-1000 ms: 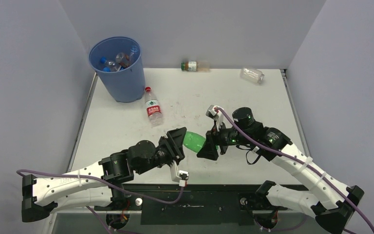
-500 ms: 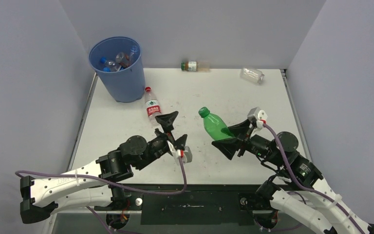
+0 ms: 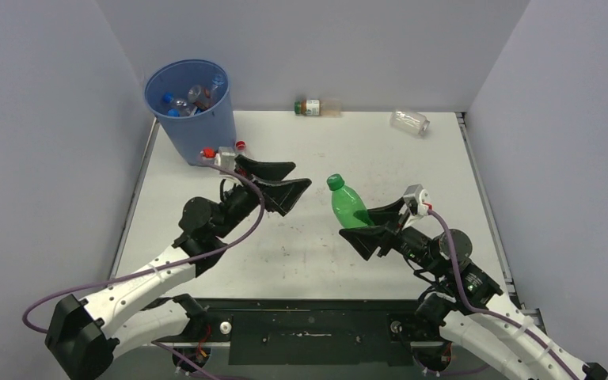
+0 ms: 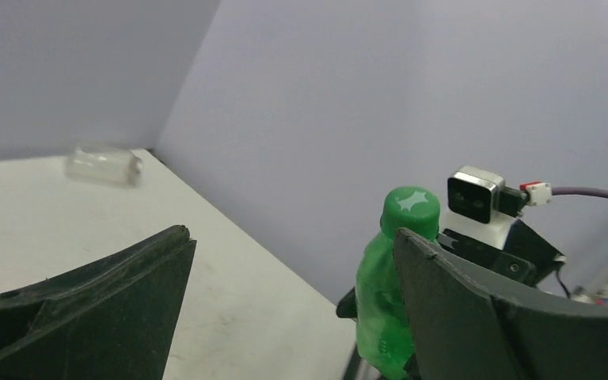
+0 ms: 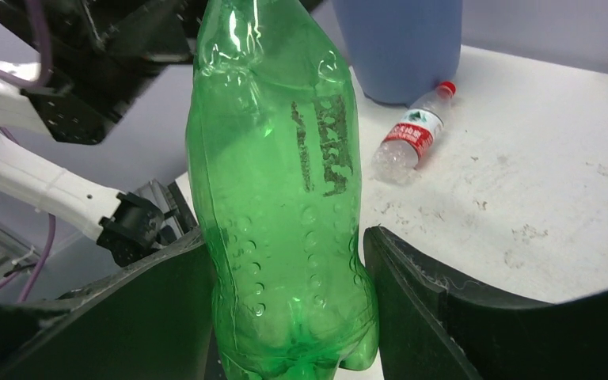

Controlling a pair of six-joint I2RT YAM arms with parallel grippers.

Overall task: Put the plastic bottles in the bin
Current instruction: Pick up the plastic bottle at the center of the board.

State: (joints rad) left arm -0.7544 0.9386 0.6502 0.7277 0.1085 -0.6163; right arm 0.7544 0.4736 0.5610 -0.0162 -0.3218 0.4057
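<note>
A green bottle (image 3: 348, 207) with a green cap stands tilted above the middle of the table, with my right gripper (image 3: 372, 224) shut on its lower body (image 5: 285, 190). Its pads (image 5: 419, 293) press both sides of the base. My left gripper (image 3: 275, 182) stands wide open to the left of it, holding nothing; the green bottle (image 4: 388, 293) shows past its right finger (image 4: 483, 317). The blue bin (image 3: 192, 111) at the back left holds several bottles. A red-labelled clear bottle (image 5: 412, 134) lies beside the bin; from above only its red cap (image 3: 240, 146) shows behind the left wrist.
An amber bottle (image 3: 310, 107) lies at the back edge and a clear bottle (image 3: 409, 121) at the back right. Grey walls close the table on three sides. The left arm stretches diagonally from the near left toward the middle of the table.
My left gripper let go of the green bottle, opened wide and swung back and left toward the bin. My right gripper kept the bottle and drew it right, cap upward.
</note>
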